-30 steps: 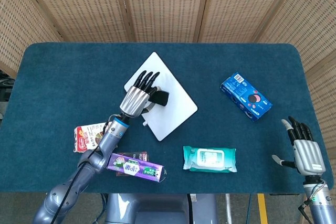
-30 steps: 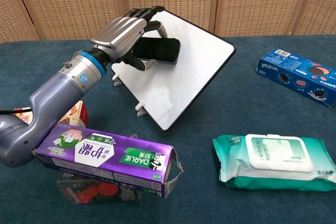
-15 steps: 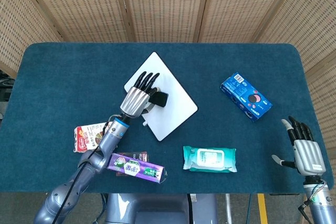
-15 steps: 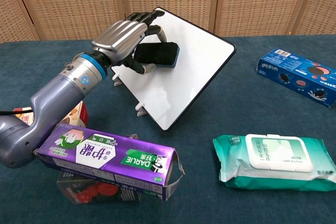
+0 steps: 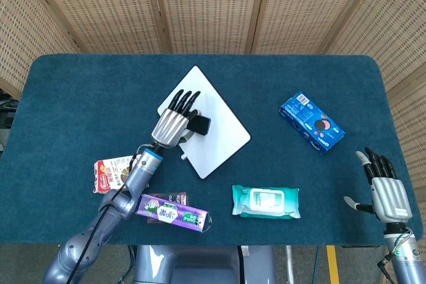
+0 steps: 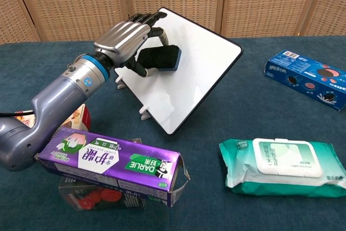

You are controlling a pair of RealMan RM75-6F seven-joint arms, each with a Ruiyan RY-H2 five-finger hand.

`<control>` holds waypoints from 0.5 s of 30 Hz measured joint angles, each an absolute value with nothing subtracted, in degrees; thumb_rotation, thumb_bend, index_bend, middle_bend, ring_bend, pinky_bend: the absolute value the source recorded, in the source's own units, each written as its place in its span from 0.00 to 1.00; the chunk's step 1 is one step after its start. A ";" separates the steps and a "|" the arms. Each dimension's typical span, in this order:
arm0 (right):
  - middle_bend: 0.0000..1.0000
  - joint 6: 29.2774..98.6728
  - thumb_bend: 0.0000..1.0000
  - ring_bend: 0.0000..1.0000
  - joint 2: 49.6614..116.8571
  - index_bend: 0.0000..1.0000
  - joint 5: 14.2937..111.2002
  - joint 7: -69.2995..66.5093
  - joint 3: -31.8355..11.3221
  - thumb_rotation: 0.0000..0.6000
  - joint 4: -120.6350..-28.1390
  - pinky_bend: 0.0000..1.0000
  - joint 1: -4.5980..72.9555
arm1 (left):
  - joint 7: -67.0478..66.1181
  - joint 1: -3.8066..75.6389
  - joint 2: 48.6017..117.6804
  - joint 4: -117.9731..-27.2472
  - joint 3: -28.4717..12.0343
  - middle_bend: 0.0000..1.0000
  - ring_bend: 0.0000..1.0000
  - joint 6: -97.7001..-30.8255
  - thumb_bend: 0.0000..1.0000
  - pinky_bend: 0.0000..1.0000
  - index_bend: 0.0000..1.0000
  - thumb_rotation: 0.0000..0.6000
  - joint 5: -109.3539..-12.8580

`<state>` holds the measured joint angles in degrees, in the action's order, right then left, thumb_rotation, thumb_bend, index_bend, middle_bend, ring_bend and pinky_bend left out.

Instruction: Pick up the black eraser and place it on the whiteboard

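Nearest to us in the chest view lies the purple toothpaste box (image 6: 111, 165) on top of a small clear pack with red contents (image 6: 100, 198), and to its right the green wet-wipe pack (image 6: 281, 167); none of these bears on the move. Behind them our left arm reaches up and away from us, and our left hand (image 6: 123, 35) sits over the near-left part of the whiteboard (image 6: 203, 68), fingers (image 5: 184, 100) stretched out toward the far edge. The black eraser (image 6: 158, 58) lies just to the right of that hand, under the thumb side, and we judge it to be resting on the board's white face, though we cannot tell whether the thumb and a finger pinch it or merely touch it. Its long axis runs roughly left to right across the board, crosswise to the fingers. The head view agrees: the eraser (image 5: 199, 124) pokes out from the right edge of the hand, well inside the board's outline. If the hand is to let go, we think it should open and draw back toward the left, away from the eraser, so as not to drag it off. Our right hand (image 5: 385, 189) is held raised at the table's far right, fingers apart and holding nothing, well apart from the board, beyond the blue biscuit box (image 5: 311, 122).
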<state>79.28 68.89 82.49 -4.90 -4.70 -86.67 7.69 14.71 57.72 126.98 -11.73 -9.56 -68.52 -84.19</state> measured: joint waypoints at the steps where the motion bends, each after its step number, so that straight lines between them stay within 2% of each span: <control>1: 0.00 79.24 0.05 0.00 68.89 0.02 82.50 -4.93 -4.69 1.00 -86.66 0.00 7.70 | 14.65 57.77 126.99 -11.76 -9.59 0.00 0.00 -68.52 0.26 0.00 0.39 1.00 -84.12; 10: 0.00 79.36 0.05 0.00 68.79 0.02 82.65 -5.14 -4.69 1.00 -86.71 0.00 7.70 | 13.76 58.10 127.24 -12.05 -9.85 0.00 0.00 -68.67 0.24 0.00 0.39 1.00 -83.42; 15: 0.00 79.40 0.05 0.00 68.81 0.02 82.74 -5.15 -4.68 1.00 -86.70 0.00 7.72 | 13.40 58.06 127.28 -12.06 -9.86 0.00 0.00 -68.48 0.22 0.00 0.33 1.00 -83.21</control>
